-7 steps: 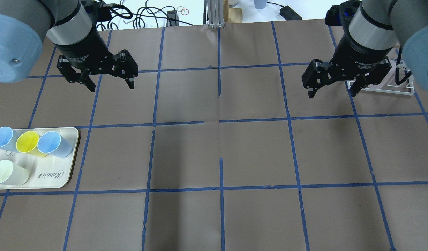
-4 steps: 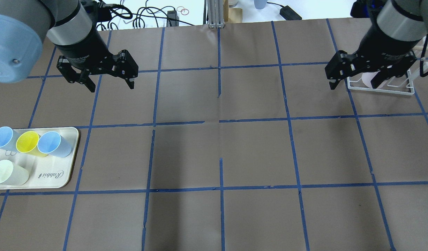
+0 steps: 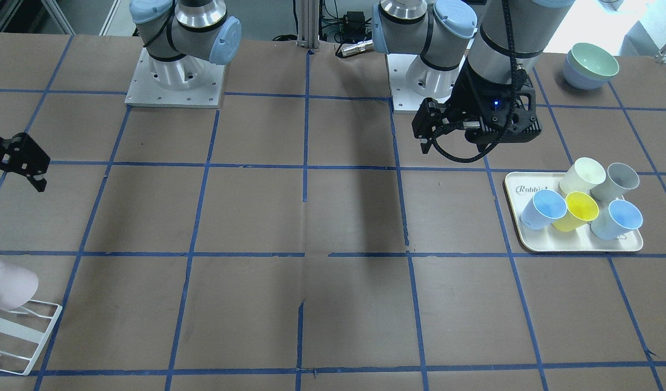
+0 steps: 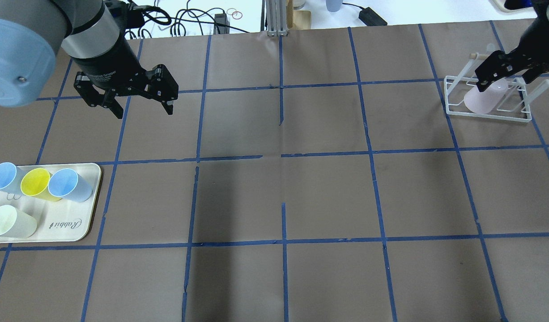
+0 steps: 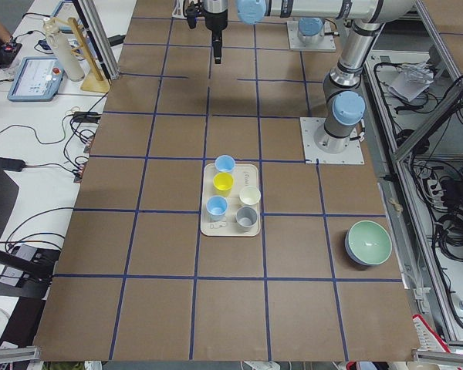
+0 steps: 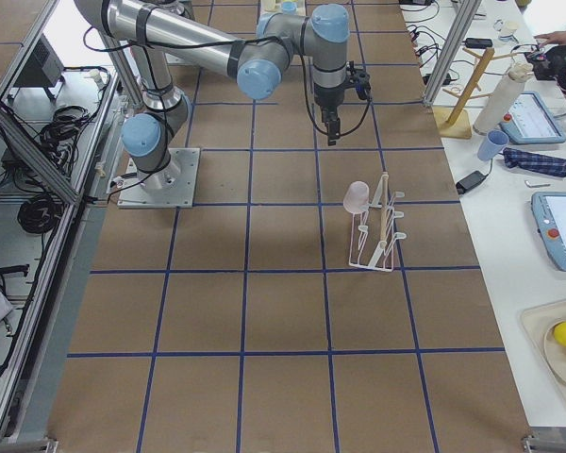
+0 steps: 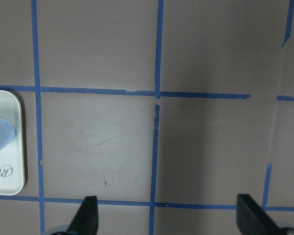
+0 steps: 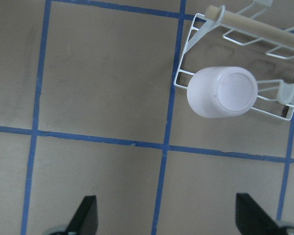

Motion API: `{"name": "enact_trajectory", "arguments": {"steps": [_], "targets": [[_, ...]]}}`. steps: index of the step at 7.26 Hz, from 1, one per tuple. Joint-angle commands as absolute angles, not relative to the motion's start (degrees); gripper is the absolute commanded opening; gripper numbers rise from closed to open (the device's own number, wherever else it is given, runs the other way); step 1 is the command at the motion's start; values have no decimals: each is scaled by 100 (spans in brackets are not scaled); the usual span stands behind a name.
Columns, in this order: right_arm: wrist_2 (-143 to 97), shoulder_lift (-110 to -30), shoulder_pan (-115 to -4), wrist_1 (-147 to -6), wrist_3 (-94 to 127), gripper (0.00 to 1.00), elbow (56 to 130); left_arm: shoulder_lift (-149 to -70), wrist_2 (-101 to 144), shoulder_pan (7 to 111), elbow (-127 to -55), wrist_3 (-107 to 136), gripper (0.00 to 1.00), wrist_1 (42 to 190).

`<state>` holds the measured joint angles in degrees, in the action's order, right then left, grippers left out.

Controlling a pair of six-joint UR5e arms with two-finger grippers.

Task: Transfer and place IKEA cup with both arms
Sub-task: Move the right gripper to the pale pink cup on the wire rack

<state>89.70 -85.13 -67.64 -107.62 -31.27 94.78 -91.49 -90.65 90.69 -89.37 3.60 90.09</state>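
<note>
Moved: the right end effector (image 4: pixel 503 84) has been carried outward toward the right end of the bench (image 4: pixel 328 197), and the IKEA cup (image 4: pixel 482 99), mostly hidden behind it a second ago, is now mostly uncovered. The left end effector (image 4: pixel 143 112) is found where it was.
IKEA cup: pale pink, turned base-up and tilted on the white wire rack (image 4: pixel 489 115), at the rack's end toward the bench middle. It is touched by neither end effector.
Right end effector: fingers are spread wide and nothing is held. It is kept above the bench, apart from the cup, which is seen by its wrist camera ahead of the fingers rather than between them.
Left end effector: fingers are spread wide and empty, held over bare bench beyond the tray.
Tray (image 4: pixel 64 223): cream, set near the bench's left end. A light blue cup (image 4: pixel 1 175), a yellow cup (image 4: pixel 35 182), a second light blue cup (image 4: pixel 66 184), a cream-white cup (image 4: pixel 8 220) and a grey cup (image 3: pixel 620 179) are stood on it close together, open side up.
Stacked bowls (image 3: pixel 590 68): pale green over bluish, set well apart from the tray, nearer the robot.
</note>
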Motion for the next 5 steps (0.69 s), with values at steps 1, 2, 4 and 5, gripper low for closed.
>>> {"name": "enact_trajectory", "arguments": {"steps": [1, 2, 4, 5], "targets": [[8930, -8035, -6487, -11501, -3830, 100, 9475, -9149, -9062, 9070, -8938, 360, 100, 9009], [8930, -7859, -6486, -11818, -3867, 100, 9475, -9149, -9062, 9070, -8938, 360, 100, 9009], [8938, -7464, -6486, -12268, -3964, 100, 9475, -9149, -9070, 9070, -8938, 360, 100, 9009], [8930, -7384, -6486, -12296, -3964, 100, 9483, -9149, -9070, 9070, -8938, 360, 100, 9009]]}}
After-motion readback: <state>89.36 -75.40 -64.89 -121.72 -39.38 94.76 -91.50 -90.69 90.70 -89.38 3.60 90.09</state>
